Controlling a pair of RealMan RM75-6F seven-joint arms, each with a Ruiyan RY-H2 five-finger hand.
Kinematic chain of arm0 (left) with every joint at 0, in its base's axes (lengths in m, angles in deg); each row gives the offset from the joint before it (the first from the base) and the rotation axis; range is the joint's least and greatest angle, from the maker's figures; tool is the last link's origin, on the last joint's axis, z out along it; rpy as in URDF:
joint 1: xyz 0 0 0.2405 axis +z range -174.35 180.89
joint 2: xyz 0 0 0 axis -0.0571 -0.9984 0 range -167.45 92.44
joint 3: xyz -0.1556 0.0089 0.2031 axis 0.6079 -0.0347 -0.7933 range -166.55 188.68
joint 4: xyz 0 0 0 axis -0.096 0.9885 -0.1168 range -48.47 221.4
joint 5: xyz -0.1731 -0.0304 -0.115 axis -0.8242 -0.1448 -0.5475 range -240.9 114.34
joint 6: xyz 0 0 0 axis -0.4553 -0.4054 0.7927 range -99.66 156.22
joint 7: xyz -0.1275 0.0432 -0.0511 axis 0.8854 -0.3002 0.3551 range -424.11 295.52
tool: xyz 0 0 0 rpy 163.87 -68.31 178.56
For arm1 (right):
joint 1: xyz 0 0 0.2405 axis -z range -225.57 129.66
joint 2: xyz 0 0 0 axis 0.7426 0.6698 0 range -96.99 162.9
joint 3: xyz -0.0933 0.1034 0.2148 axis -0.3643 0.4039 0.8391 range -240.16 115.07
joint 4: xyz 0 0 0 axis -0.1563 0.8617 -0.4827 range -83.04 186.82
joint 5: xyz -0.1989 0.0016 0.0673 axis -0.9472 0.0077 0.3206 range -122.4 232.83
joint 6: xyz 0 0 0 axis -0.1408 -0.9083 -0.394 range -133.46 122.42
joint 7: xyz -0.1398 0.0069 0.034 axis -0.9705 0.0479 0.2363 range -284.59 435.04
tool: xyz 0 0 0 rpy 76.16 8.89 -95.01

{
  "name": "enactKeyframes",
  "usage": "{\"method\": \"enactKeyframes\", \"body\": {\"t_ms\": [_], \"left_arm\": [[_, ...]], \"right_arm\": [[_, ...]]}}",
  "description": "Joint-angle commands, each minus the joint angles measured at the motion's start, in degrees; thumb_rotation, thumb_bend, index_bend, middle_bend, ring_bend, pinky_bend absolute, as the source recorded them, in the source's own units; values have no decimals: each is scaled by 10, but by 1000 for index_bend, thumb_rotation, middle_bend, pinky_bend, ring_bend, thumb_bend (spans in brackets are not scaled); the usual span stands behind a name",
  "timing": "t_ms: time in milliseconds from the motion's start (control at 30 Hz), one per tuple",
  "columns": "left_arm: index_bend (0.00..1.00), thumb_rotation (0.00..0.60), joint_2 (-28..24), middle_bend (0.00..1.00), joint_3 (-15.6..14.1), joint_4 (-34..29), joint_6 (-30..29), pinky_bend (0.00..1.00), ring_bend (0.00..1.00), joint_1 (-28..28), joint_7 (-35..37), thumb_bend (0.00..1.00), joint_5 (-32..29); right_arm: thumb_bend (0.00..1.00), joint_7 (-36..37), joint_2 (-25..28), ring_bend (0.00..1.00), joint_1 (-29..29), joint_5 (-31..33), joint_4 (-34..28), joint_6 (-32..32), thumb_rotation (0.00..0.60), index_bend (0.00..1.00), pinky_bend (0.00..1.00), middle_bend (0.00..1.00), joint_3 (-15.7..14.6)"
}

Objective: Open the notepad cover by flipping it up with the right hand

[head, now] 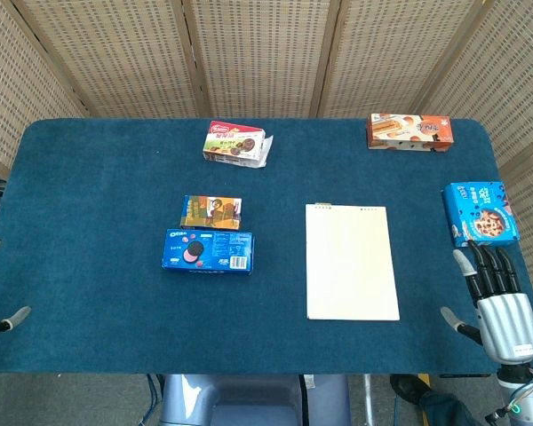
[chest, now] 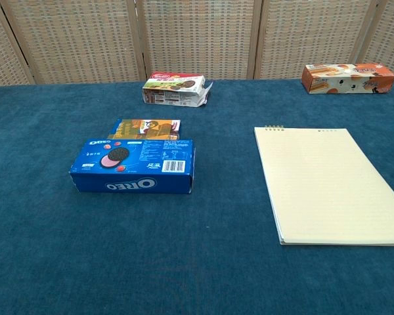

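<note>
Notepad (head: 352,262) lies flat, closed, right of table centre, spiral binding along its far edge. Right hand (head: 497,297) hovers over the near right table edge, well apart from it, fingers extended and held close together, holding nothing. Left hand (head: 0,324) barely in view at the left edge; it is open. Judgement: approach the near or right edge low, slip fingertips under the cover only, lift toward the binding. Cover is plain cream, unmarked, thin; pages may lift too.

Matt paper notepad (head: 352,261) on blue cloth table (head: 98,169); glossy Oreo box (head: 208,250).
</note>
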State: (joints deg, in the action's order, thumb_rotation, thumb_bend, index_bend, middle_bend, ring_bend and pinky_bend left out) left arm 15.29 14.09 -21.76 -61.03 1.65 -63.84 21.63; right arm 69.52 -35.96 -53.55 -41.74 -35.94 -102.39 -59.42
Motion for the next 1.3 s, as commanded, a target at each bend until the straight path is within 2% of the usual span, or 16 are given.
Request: {"method": "enactKeyframes", "body": {"t_ms": [33, 267, 333, 500, 733, 1300], "left_arm": [[0, 600, 1, 0, -2, 2, 0, 0, 0, 1, 0, 0, 2], [0, 600, 0, 0, -6, 5, -3, 0, 0, 3, 6, 0, 14], [0, 600, 0, 0, -5, 6, -3, 0, 0, 3, 11, 0, 16], [0, 600, 0, 0, -5, 11, 6, 0, 0, -1, 12, 0, 12], [0, 600, 0, 0, -3, 9, 13, 0, 0, -4, 9, 0, 3], [0, 600, 9, 0, -1, 4, 23, 0, 0, -10, -18, 0, -7]], "right_arm": [[0, -4, 0, 0, -1, 4, 0, 8, 600, 0, 0, 0, 0], [0, -10, 3, 0, -2, 1, -7, 30, 600, 0, 0, 0, -11], [34, -5, -1, 0, -9, -8, -3, 49, 600, 0, 0, 0, -20], [280, -1, -33, 0, -39, -27, 36, 119, 600, 0, 0, 0, -44], [537, -19, -71, 0, -58, -36, 75, 158, 600, 0, 0, 0, -54], [543, -80, -139, 0, -98, -33, 140, 245, 600, 0, 0, 0, -65]]}}
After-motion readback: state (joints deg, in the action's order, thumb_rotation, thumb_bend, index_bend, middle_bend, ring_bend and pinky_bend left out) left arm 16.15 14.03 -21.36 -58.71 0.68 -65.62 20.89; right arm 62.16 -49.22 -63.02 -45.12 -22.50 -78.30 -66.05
